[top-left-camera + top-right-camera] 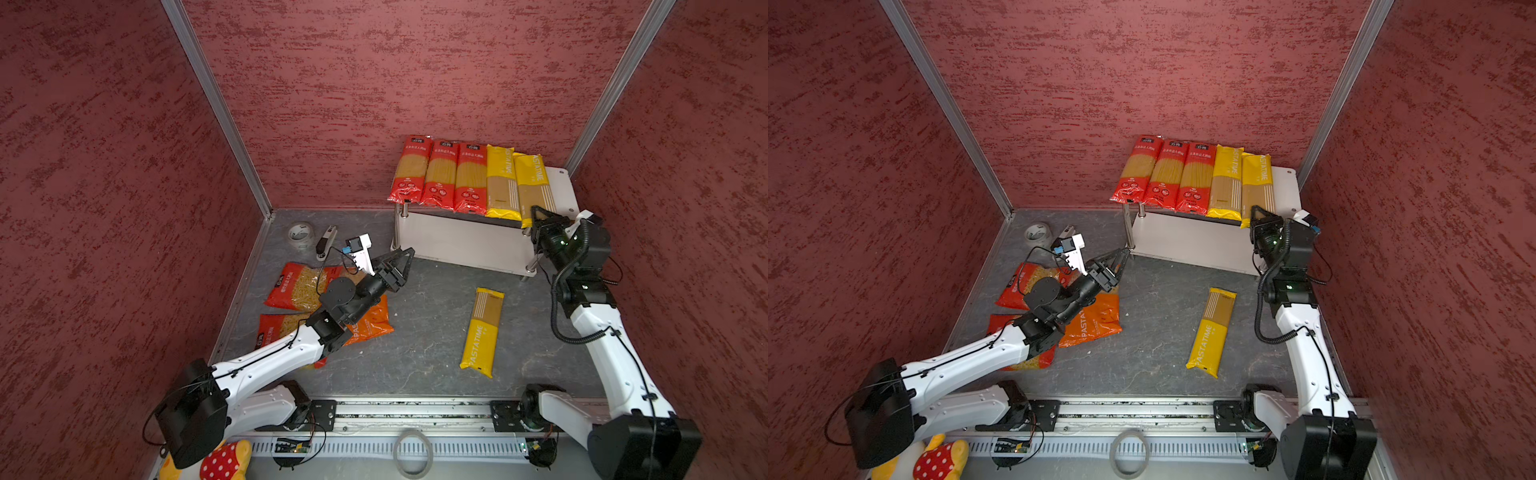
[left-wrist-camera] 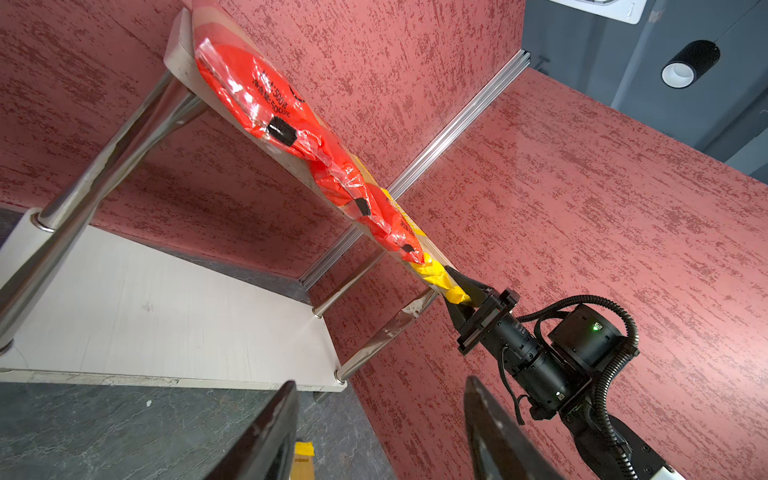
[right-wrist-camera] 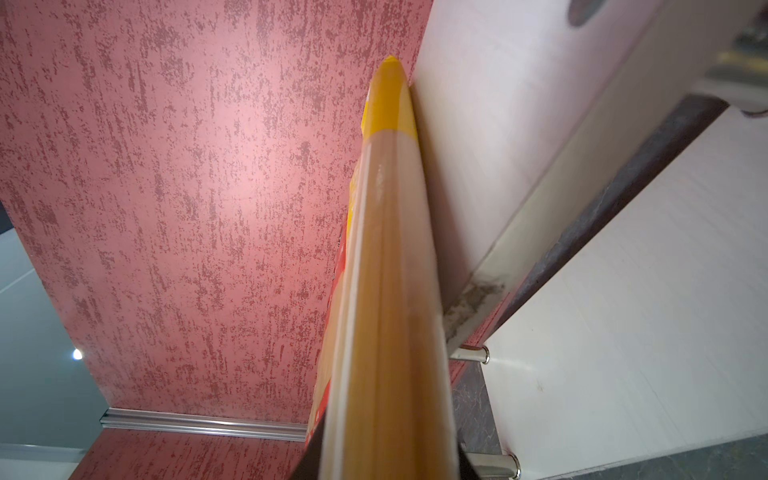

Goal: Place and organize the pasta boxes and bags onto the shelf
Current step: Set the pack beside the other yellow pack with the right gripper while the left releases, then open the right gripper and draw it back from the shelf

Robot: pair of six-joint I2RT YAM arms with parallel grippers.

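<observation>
The white shelf (image 1: 562,187) (image 1: 1285,187) stands at the back right, with three red spaghetti packs (image 1: 440,174) and two yellow packs side by side on its top tier in both top views. My right gripper (image 1: 537,217) (image 1: 1256,214) (image 3: 386,465) is shut on the near end of the rightmost yellow pack (image 3: 386,270) (image 1: 534,178), which lies on the top board. My left gripper (image 1: 405,259) (image 1: 1121,257) (image 2: 380,382) hangs open and empty near the shelf's left front post. On the floor lie a third yellow pack (image 1: 482,332), an orange pack (image 1: 376,322) and two red short-pasta bags (image 1: 293,284), partly under my left arm.
A tape roll (image 1: 300,235) and a small white handheld device (image 1: 326,241) lie near the back left corner. Red walls close in three sides. The arms' rail (image 1: 415,411) runs along the front, with a plush toy (image 1: 224,461) and a tape ring (image 1: 413,453) beyond it.
</observation>
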